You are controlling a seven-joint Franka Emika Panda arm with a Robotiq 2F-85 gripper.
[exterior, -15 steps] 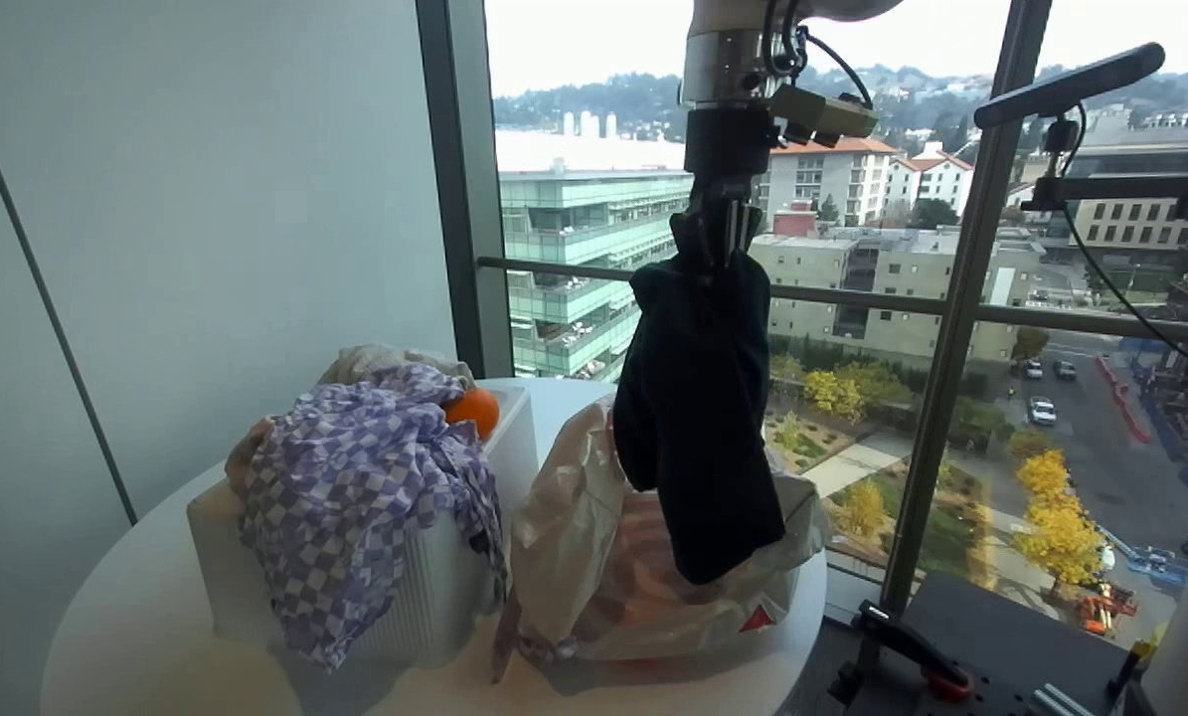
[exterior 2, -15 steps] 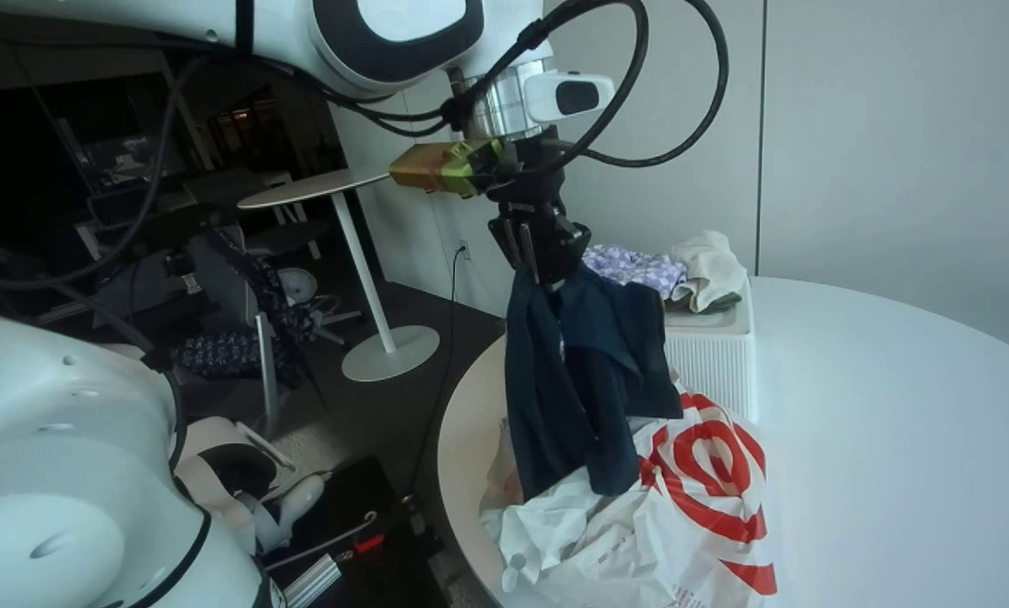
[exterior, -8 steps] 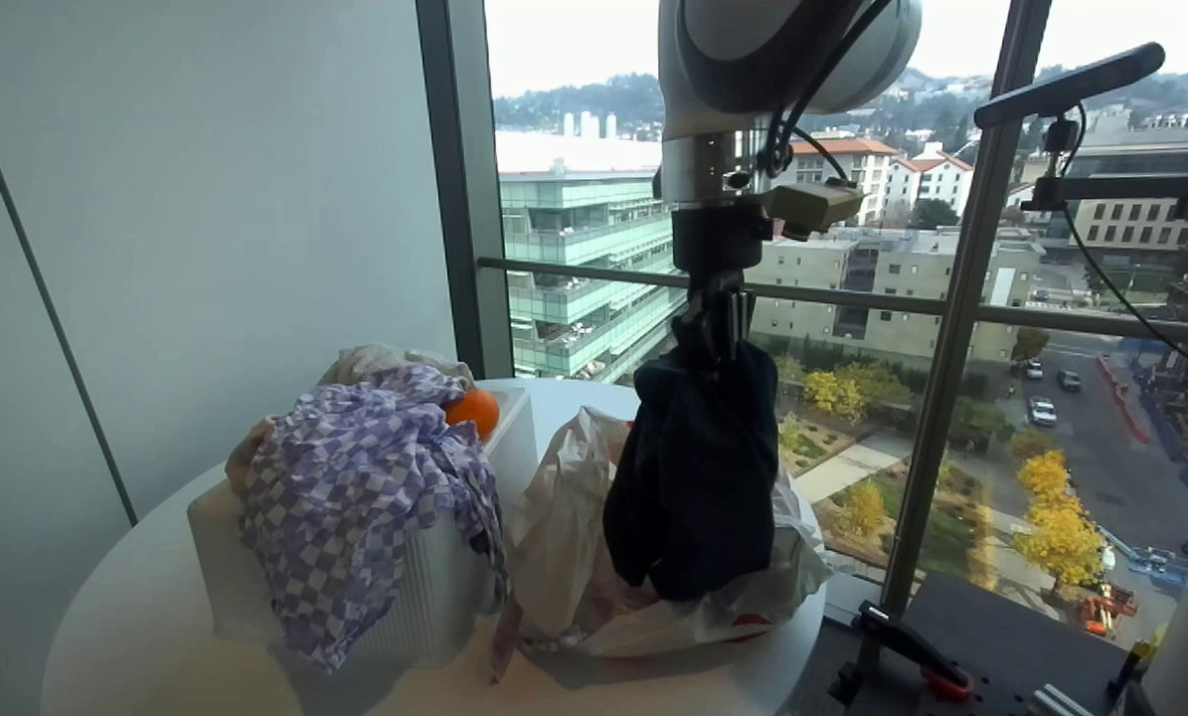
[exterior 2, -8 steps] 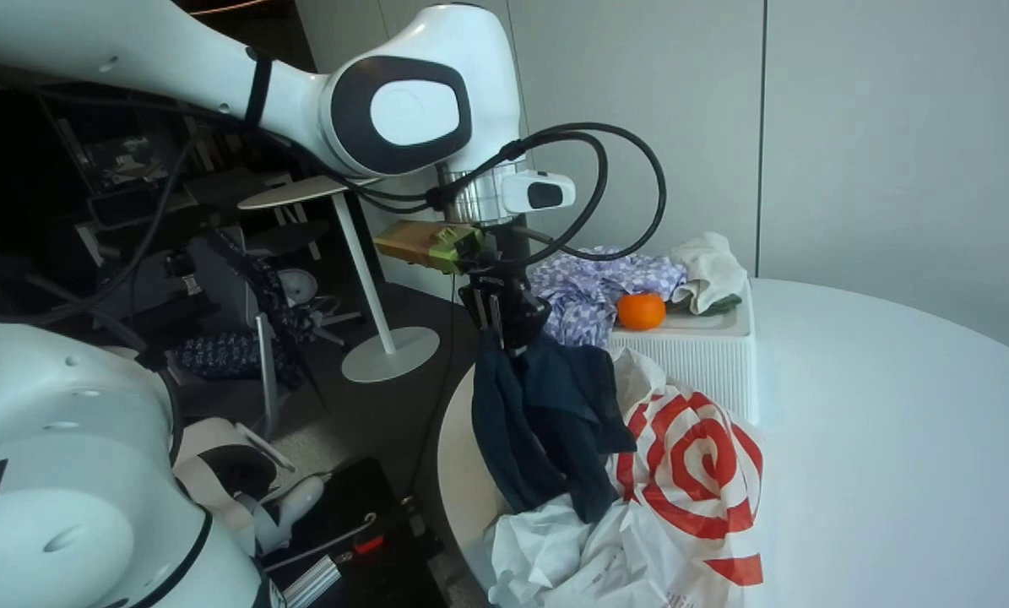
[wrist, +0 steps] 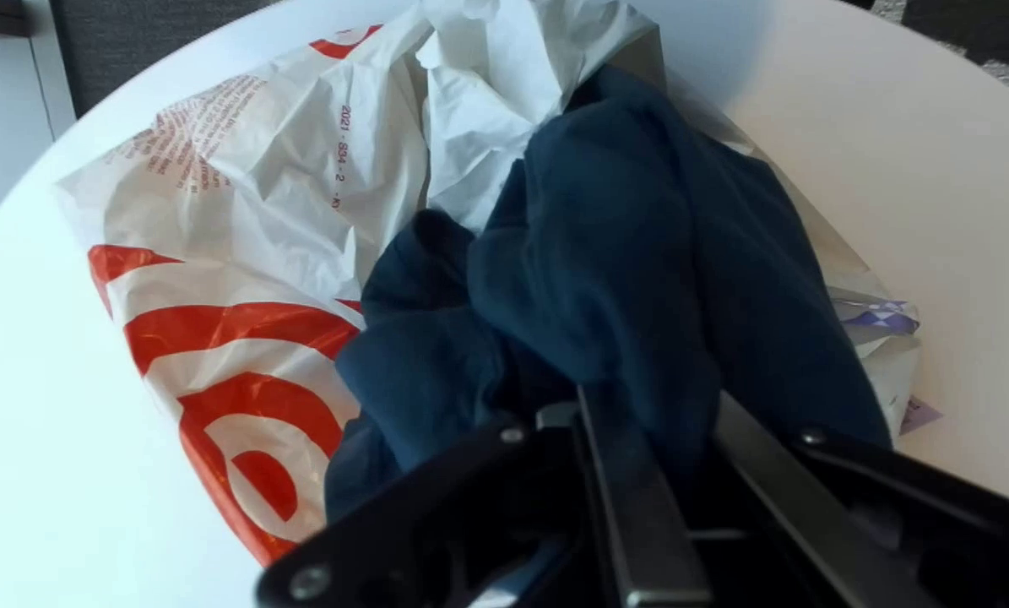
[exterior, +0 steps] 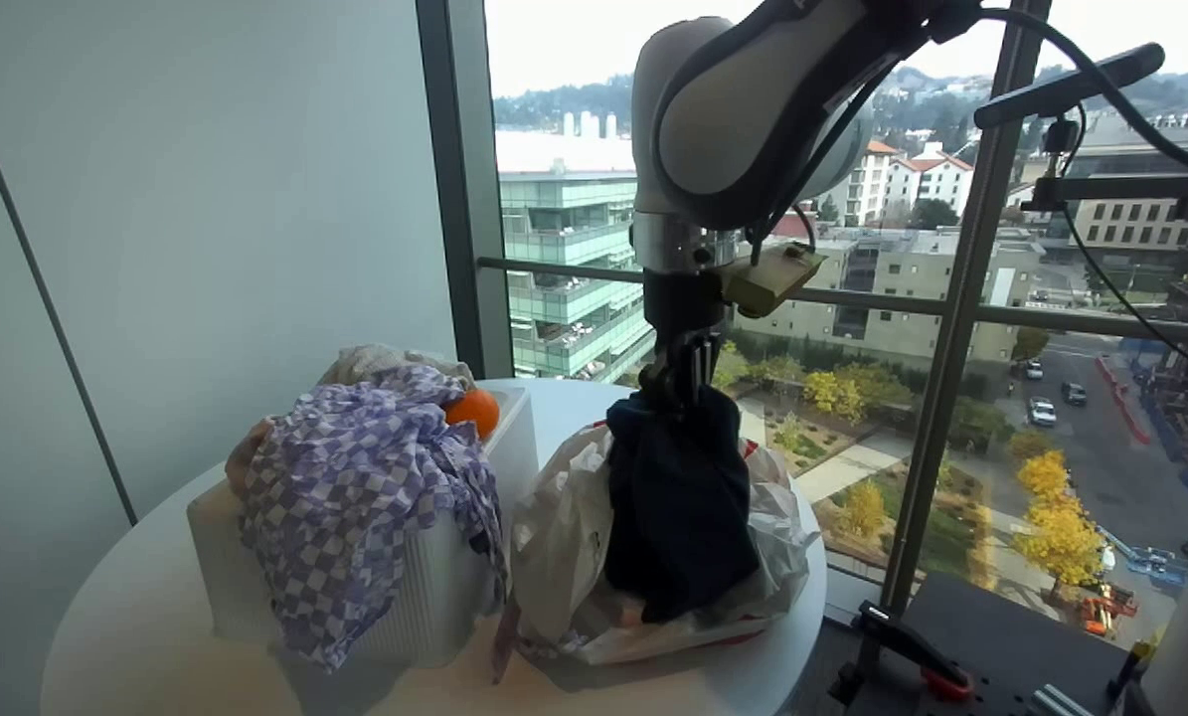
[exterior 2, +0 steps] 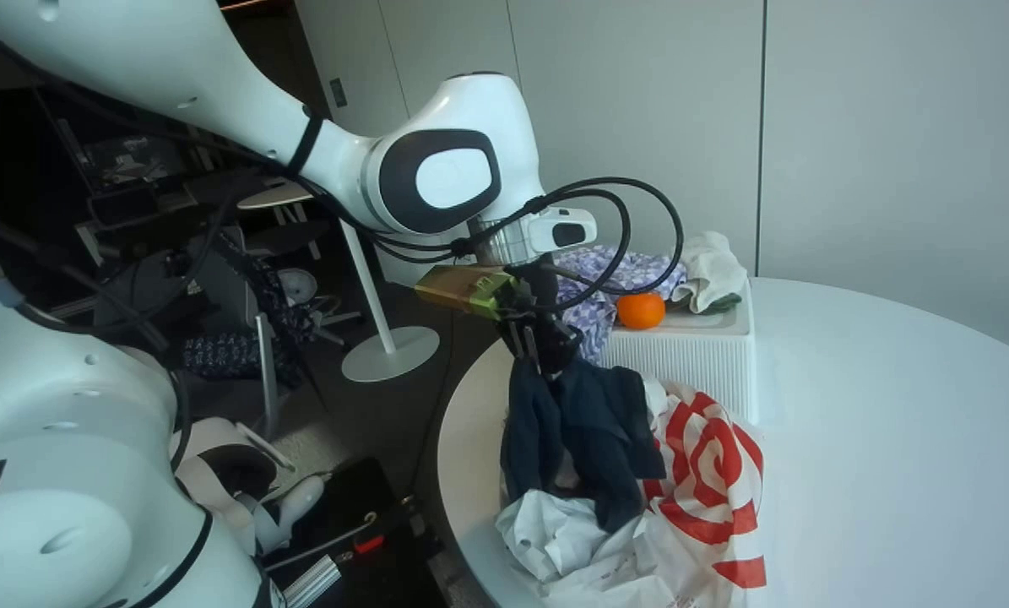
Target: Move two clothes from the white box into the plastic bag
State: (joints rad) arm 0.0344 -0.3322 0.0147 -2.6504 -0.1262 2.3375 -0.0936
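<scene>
Currently: dark garment (exterior: 678,517) over bag (exterior 2: 711,460), spill risk

1 – gripper (wrist: 653,401): closed, cloth pinched between its fingers.
2 – dark garment: bunched directly below the gripper, lower folds seemingly amid the bag's walls; how deep, cannot tell.
3 – bag: beneath the gripper, crumpled, near the table's (exterior 2: 876,439) edge.
4 – checked garment (exterior: 355,497): off to the gripper's side, draped over the box (exterior 2: 677,363), an orange item (exterior 2: 641,311) and a pale cloth (exterior 2: 710,268) just beside it.

Risks, as judged:
– Early release: upper folds may flop outside the rim, the mouth looking slack and the cloth bulky.
– Pressing lower: the thin wall may buckle under the cloth, or the bag slide toward the edge.
– Lifting clear: a fold caught in the fingers may draw garment and bag upward together.
– Next pick: the checked garment may drag the orange item out, as the two lie close.
</scene>
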